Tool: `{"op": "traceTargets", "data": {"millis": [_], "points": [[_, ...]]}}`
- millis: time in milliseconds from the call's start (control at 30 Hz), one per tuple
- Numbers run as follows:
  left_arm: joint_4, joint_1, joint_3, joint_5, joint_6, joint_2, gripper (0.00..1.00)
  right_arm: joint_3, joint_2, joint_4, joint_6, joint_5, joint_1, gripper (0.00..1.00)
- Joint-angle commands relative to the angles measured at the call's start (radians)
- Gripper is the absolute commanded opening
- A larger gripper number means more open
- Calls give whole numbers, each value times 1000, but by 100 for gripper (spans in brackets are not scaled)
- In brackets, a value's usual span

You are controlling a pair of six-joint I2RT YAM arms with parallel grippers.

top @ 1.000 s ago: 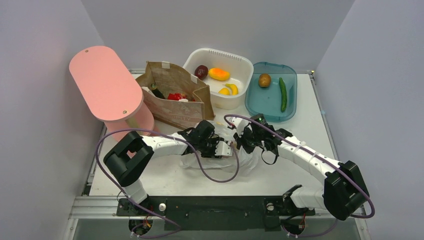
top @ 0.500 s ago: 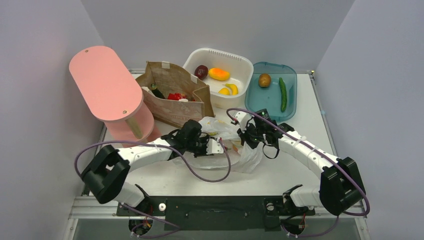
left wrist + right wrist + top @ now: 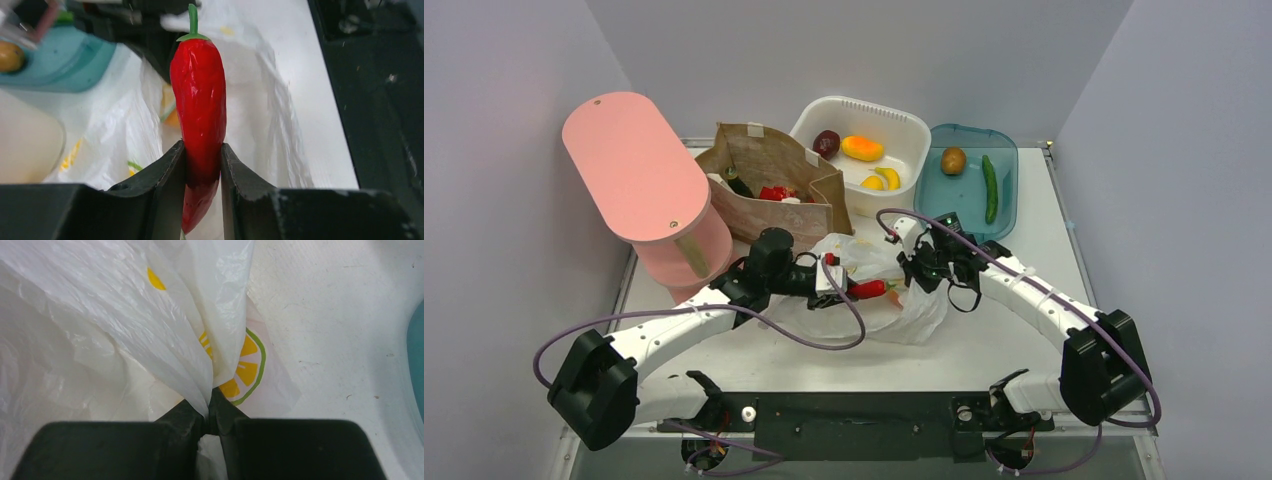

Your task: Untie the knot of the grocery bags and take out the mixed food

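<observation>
Gripping the red pepper (image 3: 199, 90) low on its body, close to the pointed tip, the left gripper (image 3: 202, 155) has both fingers pressed flat against the glossy skin, and the green stem points away from the wrist camera. In the top view the pepper hangs level over the mouth of the grocery bag (image 3: 909, 318), which lies crumpled on the table (image 3: 1064, 250) between the two arms.

The right gripper (image 3: 207, 412) is pinched tight on a gathered fold of the bag's thin white plastic, next to a printed citrus slice. Judging by that hold, it is there to pin and lift the bag's edge, so the opening stays wide and the bag does not drag along with the pepper.

The knot looks undone, since the mouth gapes. Something orange-yellow shows inside the plastic in the left wrist view; whether it is food or print I cannot tell.

A long green cucumber (image 3: 990, 188) and a brown fruit (image 3: 953, 160) lie in the teal tray (image 3: 964, 205) at the far right, a likely place for the pepper too. A white tub (image 3: 864, 105) and a brown paper bag (image 3: 774, 165) stand behind the bag.
</observation>
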Motion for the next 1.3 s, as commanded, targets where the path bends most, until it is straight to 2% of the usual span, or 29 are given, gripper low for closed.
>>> {"op": "traceTargets", "data": {"millis": [0, 100, 167, 200, 233, 267, 333, 667, 867, 1267], "points": [[190, -17, 122, 86, -224, -15, 0, 37, 0, 7, 23, -28, -15, 0], [245, -8, 149, 73, -360, -13, 0, 36, -7, -5, 25, -39, -14, 0], [283, 7, 151, 61, -447, -14, 0, 38, -17, -10, 34, -46, -16, 10], [306, 7, 150, 48, -501, -14, 0, 39, -21, -11, 45, -49, -16, 23], [311, 10, 150, 39, -522, -13, 0, 45, -29, -11, 51, -54, -17, 30], [316, 12, 149, 20, -560, -10, 0, 54, -34, -10, 69, -57, -18, 43], [351, 25, 135, -12, -643, -1, 0, 72, -45, -8, 102, -77, -19, 55], [462, 135, 183, -130, -879, 66, 0, 129, -152, 86, 267, -141, -39, 81], [509, 181, 200, -157, -974, 121, 0, 164, -184, 181, 425, -155, -62, 83], [553, 140, 238, -146, -960, 178, 0, 228, -110, 497, 825, -193, -62, 81]]}}
